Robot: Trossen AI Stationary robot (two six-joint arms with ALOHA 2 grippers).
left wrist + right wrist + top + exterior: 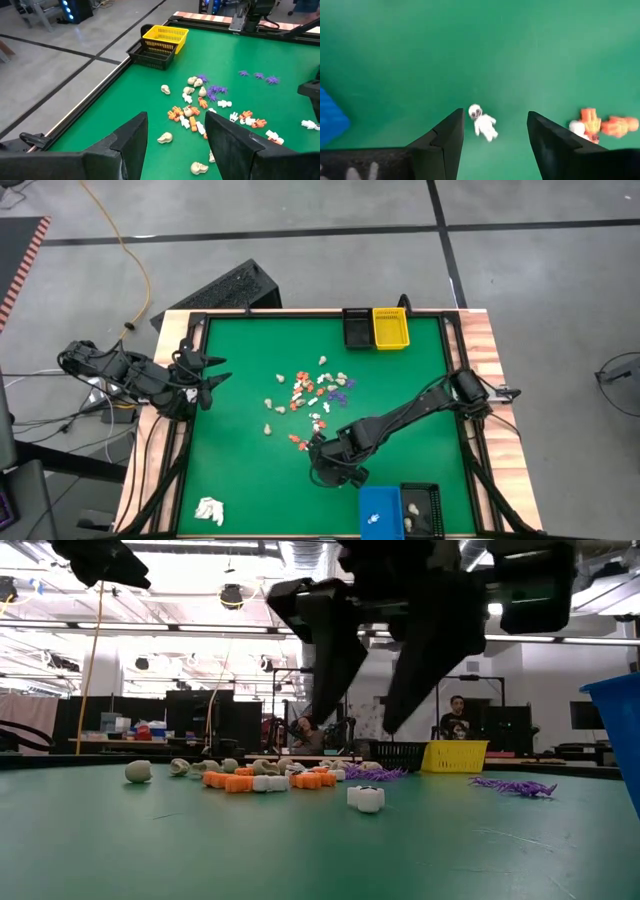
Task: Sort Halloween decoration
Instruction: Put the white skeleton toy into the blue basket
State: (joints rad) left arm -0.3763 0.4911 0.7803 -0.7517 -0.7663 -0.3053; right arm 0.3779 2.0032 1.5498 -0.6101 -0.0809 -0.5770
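1. The right gripper (322,463) hangs low over the green worktop (240,470), near its front edge, with its fingers (445,145) spread apart and empty. In the right wrist view a white figure (482,122) lies on the felt in the gap between them, touching neither.
2. My reading: this is the approach for a pick. The next move calls for a short drop to bring the fingertips down either side of the white figure, then a squeeze, keeping clear of the orange pieces (605,125) lying just beside it.
3. The left gripper (205,372) waits over the worktop's left edge, fingers partly open and holding nothing.
4. The decorations (315,395) are scattered loosely around the middle of the worktop: orange, white, cream skull-like and spiky purple (215,91) bits, some touching, some apart.
5. Bins stand at the edges: a yellow bin (390,329) and a black bin (356,328) at the back, a blue bin (379,510) and another black one at the front right. A white lump (209,510) lies front left.
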